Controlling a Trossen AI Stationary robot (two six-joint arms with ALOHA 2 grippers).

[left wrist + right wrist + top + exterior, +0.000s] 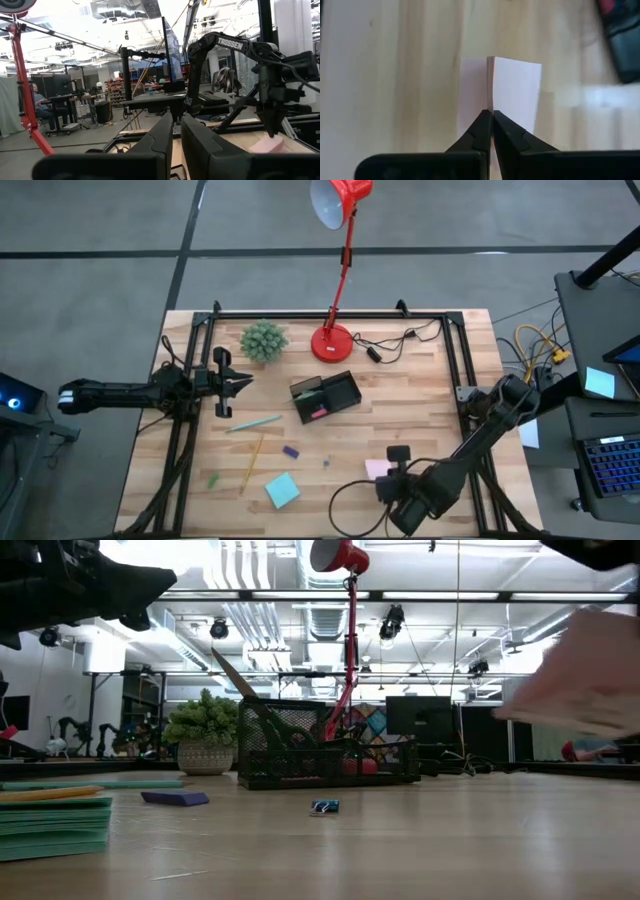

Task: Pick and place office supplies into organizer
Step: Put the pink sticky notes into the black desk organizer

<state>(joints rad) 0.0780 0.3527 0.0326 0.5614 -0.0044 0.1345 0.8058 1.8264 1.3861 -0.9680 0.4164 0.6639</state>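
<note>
The pink sticky-note pad is pinched at its edge between the fingers of the right gripper, which are closed narrowly on it; in the low view the pad hangs clear above the bench. The organizer lies well apart from this gripper, toward the middle of the bench, so the carry across appears to have barely begun.

The organizer already holds dark items and something pink, though what they are cannot be made out.

Several supplies lie loose farther from the right gripper: the blue sticky-note pad, the purple eraser, the yellow pencil and the pale green pen. A small green piece also remains.

The left gripper waits above the far side of the bench, its fingers nearly together and empty. The task looks roughly midway.
</note>
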